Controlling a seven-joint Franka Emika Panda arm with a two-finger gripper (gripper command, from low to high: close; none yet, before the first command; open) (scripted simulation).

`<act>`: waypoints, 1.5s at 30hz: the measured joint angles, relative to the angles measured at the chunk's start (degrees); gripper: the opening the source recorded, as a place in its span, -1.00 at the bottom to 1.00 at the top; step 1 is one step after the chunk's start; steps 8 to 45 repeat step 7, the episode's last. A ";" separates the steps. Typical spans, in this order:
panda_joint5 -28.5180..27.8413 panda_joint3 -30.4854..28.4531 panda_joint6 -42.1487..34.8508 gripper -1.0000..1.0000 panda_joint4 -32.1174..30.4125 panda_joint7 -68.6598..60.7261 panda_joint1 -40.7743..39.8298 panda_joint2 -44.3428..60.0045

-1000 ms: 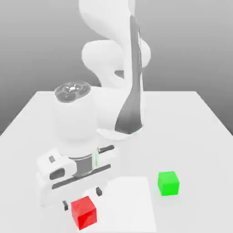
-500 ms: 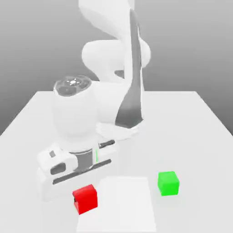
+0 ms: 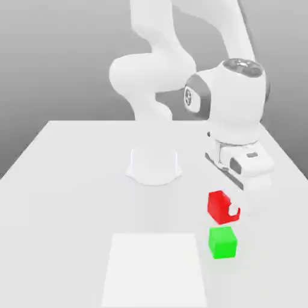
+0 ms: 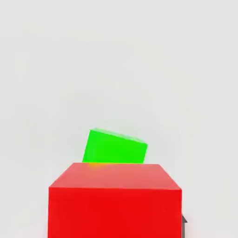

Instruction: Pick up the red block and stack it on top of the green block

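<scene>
Two cubes, one of them held above the surface

Two small matte cubes show in the exterior view. The gripper hangs from the white arm with its fingers pointing down, and it is clenched on the small bright red cube with plain matte faces, the red block. A white fingertip shows against the red block's face on the exterior view's right. The red block sits square in the grasp and is clear of the pale grey surface. Just below the gripper, and apart from the red block, rests the small bright green cube with plain matte faces, the green block; it lies flat on the surface. To the exterior view's left of the green block, a lighter white square patch lies flat on the surface. Farther back from the gripper, the arm's round white base stands on the surface.

One red face fills the near part of the hand view: the red block is held close under the camera, with its upper face visible. Beyond it, partly hidden by the red block's far edge, lies the green block, turned slightly askew to the red one. The plain pale surface spreads around and beyond both.
</scene>
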 joint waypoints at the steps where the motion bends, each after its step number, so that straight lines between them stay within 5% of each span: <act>1: 0.05 0.13 1.79 -1.00 0.02 -0.26 -0.05 1.82; 3: 0.05 0.09 5.62 -1.00 0.12 -0.40 0.02 5.73; 4: -0.01 0.05 7.41 1.00 0.17 -0.38 0.00 7.58; 45: -0.01 0.05 7.41 1.00 0.17 -0.38 0.00 7.58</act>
